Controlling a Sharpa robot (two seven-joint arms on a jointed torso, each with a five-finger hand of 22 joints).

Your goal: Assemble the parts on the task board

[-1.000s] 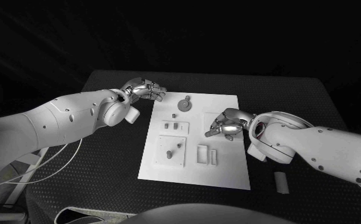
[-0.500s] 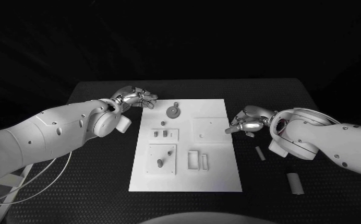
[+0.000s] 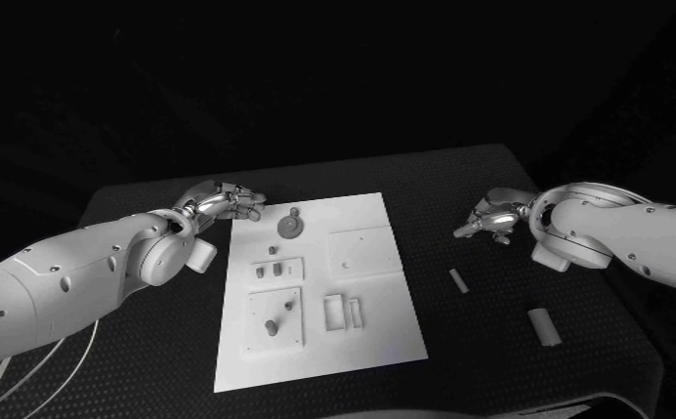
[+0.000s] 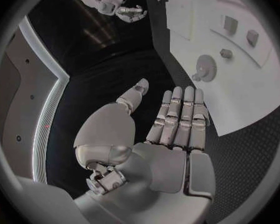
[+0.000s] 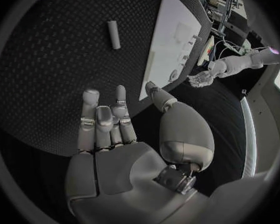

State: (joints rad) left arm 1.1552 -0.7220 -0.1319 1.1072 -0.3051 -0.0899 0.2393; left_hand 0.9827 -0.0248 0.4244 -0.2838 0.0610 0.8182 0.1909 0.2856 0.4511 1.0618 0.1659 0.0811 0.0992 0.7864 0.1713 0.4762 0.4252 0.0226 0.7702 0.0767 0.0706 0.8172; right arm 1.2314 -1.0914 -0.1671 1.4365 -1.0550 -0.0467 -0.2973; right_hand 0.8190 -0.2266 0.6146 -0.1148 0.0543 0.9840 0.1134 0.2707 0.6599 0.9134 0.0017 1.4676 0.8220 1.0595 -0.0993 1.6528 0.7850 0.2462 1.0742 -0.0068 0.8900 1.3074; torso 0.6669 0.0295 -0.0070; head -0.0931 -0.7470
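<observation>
Thin rod (image 3: 458,280) on the table (image 3: 479,341), just off the board (image 3: 369,341), long axis running away from the robot. Nearest the right hand (image 3: 490,219), empty, fingers apart. Left hand (image 3: 226,202) likewise empty, beside the board's far corner.

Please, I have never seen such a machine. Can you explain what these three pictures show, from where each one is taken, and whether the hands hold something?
This is a robot with two white arms, each ending in a silver robot hand. The head view looks down at a black table. In the middle lies the flat white task board, with small grey parts on it, such as a round gear-like piece. Two small pale cylinders lie on the table to the right of the board.

The two round pictures come from cameras at the wrists, behind each palm. The left robot hand is beside the board's far left corner; the right robot hand is over the table, right of the board. Both hold nothing, fingers apart.
</observation>
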